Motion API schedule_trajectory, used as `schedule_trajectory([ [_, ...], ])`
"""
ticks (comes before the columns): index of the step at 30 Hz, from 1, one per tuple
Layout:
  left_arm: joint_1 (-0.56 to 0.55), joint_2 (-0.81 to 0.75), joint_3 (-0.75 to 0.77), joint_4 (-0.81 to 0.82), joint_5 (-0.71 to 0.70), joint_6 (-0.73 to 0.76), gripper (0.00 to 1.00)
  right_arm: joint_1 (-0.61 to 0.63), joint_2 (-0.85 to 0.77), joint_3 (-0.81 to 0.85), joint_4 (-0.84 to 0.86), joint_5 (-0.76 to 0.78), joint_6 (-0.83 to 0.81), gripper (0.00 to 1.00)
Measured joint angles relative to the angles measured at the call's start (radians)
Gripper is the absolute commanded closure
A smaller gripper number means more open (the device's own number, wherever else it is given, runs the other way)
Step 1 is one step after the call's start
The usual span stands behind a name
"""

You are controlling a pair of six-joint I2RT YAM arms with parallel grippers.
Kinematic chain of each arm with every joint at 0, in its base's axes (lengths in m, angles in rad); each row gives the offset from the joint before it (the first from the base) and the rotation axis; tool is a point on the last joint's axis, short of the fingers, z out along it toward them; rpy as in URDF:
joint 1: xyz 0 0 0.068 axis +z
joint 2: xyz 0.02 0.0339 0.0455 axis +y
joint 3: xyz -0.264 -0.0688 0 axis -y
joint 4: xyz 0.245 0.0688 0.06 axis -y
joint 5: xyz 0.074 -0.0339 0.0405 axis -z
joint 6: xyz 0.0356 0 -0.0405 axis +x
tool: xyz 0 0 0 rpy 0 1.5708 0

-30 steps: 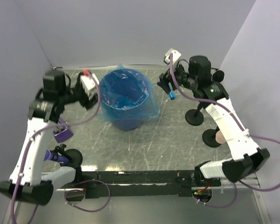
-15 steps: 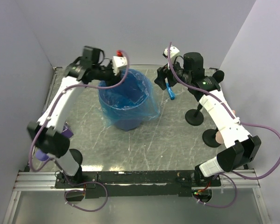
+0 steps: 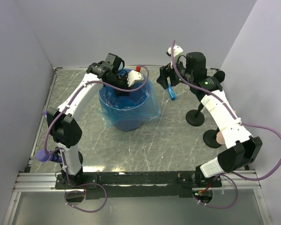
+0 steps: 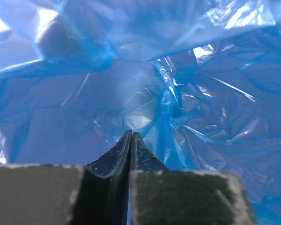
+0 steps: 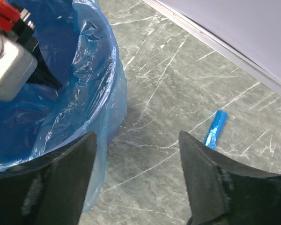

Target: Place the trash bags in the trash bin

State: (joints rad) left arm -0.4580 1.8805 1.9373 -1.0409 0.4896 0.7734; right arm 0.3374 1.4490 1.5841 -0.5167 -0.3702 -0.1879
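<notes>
**Top view:** 1 translucent bright-blue plastic trash bag [image 3: 152, 107] is seated in the round tapered dull-blue plastic trash bin [image 3: 128, 123], with its film draped over the rim and down the outside. The left gripper [image 3: 131, 80] is lowered into the bin mouth. The right gripper [image 3: 164, 80] is held just right of the bin, over the grey marbled table [image 3: 84, 136]. 1 small bright-blue rolled strip [image 3: 172, 94], judged to be a 2nd bag, lies on the table outside the bin. Judged progress: 1 bag is in, the roll is not yet binned.

**Left wrist view:** the left gripper [image 4: 131, 135] fingers are pressed fully together and pointed into the trash bag [image 4: 215, 93]. No film is seen between the tips, and whether a fold is pinched cannot be told. The bin wall and floor are hidden behind crumpled film.

**Right wrist view:** the right gripper [image 5: 136, 146] jaws are spread wide with nothing held, and bare table and a bit of the bin's blue bag film are seen between them. The rolled strip [image 5: 215, 127] lies near, to the right, untouched. The left gripper is partly cut off at the top-left corner, and the far side of the bin is out of frame.
</notes>
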Motion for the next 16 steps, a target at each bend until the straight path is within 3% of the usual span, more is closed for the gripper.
schedule_trajectory([
  [4, 0.002, 0.014, 0.069, -0.023, -0.008, -0.039, 0.35, -0.005, 0.000, 0.000, 0.009, 0.027, 0.026, 0.10],
  [9, 0.020, -0.093, 0.065, 0.099, -0.032, -0.158, 0.03, -0.010, 0.030, 0.080, -0.010, 0.236, 0.105, 0.03],
  [13, 0.069, -0.224, 0.050, 0.190, -0.048, -0.257, 0.03, -0.011, 0.133, 0.308, -0.047, 0.428, 0.127, 0.01],
  [16, 0.169, -0.304, 0.046, 0.330, -0.066, -0.373, 0.03, -0.011, 0.203, 0.477, -0.043, 0.549, 0.119, 0.01],
])
